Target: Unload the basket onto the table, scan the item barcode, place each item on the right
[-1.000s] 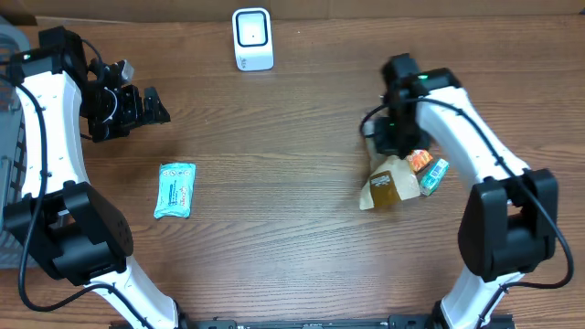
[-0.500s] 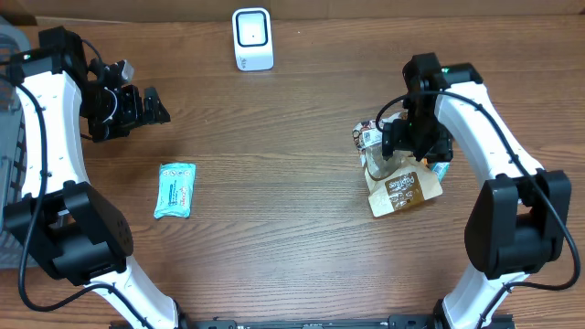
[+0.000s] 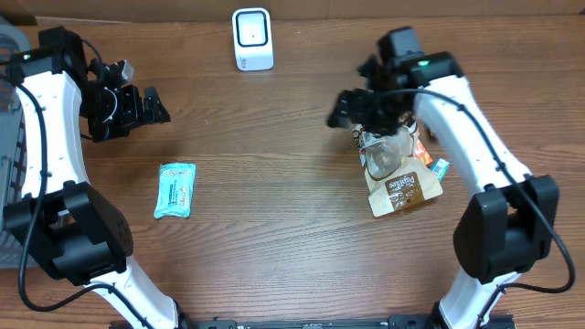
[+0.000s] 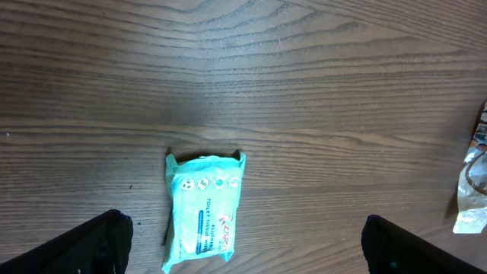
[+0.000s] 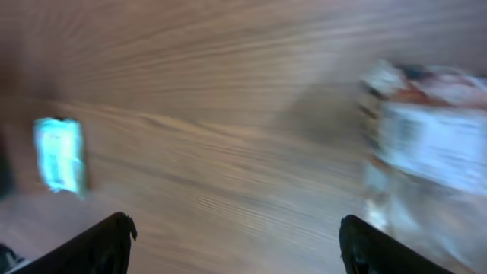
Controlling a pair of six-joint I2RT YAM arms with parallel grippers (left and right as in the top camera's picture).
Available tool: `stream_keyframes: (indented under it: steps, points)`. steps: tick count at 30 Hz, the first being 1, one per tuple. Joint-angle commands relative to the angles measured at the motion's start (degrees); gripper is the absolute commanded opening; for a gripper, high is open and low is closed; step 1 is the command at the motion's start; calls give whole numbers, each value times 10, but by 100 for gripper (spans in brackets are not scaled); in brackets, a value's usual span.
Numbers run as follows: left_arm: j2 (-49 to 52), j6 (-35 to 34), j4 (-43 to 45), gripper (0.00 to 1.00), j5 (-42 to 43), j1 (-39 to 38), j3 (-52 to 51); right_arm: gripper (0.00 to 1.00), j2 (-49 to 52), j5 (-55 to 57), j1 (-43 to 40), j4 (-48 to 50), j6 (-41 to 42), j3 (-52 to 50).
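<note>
Tissue pack (image 3: 175,190) well apart from snack pile (image 3: 399,178)

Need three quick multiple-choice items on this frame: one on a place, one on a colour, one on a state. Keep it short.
1. Where does the white scanner stand on the table?
A. far side, about midway between the two arms
B. near side, by the arm bases
C. at the right edge

2. What colour is the tissue pack?
A. red
B. teal
C. black

3. What state is the right gripper in?
A. shut on an item
B. shut, empty
C. open, empty

Key:
1 A, it sits at the top of the overhead view.
2 B, its wrapper is teal in the left wrist view.
3 C, its fingers stand wide apart with only wood between them.
</note>
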Motion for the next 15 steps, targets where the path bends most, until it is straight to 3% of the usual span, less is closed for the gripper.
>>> stream_keyframes:
  steps: [1, 4, 10, 15]
  points:
    - [-14, -2, 0, 100, 0, 2, 10, 90, 0, -23, 43, 54, 63, -14]
    - [-14, -2, 0, 100, 0, 2, 10, 93, 3, -15, 79, 109, 96, -35]
    - [-14, -3, 38, 99, 2, 2, 9, 95, 9, 23, 114, 128, 122, -50]
    - [-14, -74, 73, 100, 22, 2, 9, 97, 9, 29, 119, 127, 122, -50]
